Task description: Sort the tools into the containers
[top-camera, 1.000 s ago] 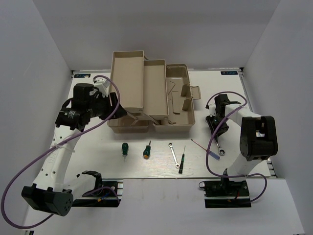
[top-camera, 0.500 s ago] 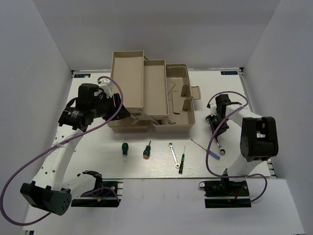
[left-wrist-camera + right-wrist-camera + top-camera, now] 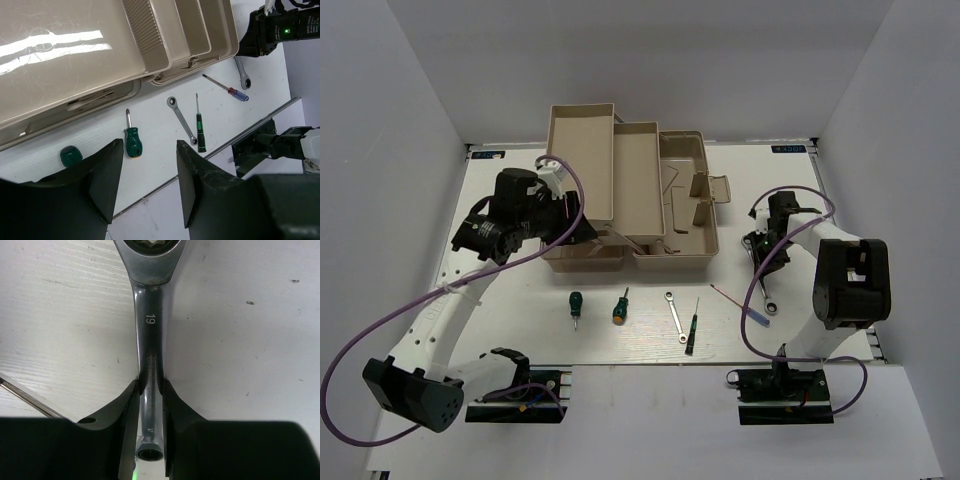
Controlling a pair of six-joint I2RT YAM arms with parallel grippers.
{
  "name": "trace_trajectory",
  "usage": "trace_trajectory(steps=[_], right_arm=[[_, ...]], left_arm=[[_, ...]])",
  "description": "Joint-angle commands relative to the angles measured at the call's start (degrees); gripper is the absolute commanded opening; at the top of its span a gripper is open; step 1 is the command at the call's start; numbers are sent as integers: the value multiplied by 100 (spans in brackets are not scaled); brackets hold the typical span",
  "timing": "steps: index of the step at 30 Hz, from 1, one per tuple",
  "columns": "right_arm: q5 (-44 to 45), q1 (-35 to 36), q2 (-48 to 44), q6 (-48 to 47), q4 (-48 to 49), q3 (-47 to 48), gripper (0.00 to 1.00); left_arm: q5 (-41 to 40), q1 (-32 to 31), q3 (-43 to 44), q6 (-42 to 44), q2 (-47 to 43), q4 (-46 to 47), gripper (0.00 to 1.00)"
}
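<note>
White walls stand on three sides of the white table [image 3: 640, 350]. Close to the near edge, four tools lie in one row: a green screwdriver [image 3: 575, 303], a second green screwdriver [image 3: 620, 307], a wrench [image 3: 675, 316] and a black screwdriver [image 3: 692, 326]. A little farther, toward the right edge, lies a thin red screwdriver [image 3: 740, 303] with a blue handle, and just beside it a second wrench [image 3: 770, 303].

From above, the right gripper [image 3: 766, 278] hides its own fingers over this second wrench. Only the right wrist camera shows that both fingers [image 3: 172, 410] pinch the two sides of the shaft, which lies flat on the table and is marked 19 and 17.

The left gripper [image 3: 147, 170] hovers at the front left side of the toolbox [image 3: 685, 215], half open and holding nothing. Its own camera shows this clearly, and the top view does not. That camera also looks down on all six tools, with the first green screwdriver partly hidden behind a finger.

The toolbox stands in the middle, toward the far edge, with its two trays [image 3: 582, 165] fanned out to the left.
</note>
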Motion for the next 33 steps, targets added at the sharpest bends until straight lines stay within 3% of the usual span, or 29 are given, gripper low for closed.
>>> trace_trajectory(steps=[1, 33], right_arm=[[-211, -42, -244, 88, 178, 113, 0], [-659, -419, -1211, 298, -481, 1289, 0]], left_arm=[[-87, -114, 42, -6, -15, 195, 57], [-298, -774, -12, -58, 248, 581, 57]])
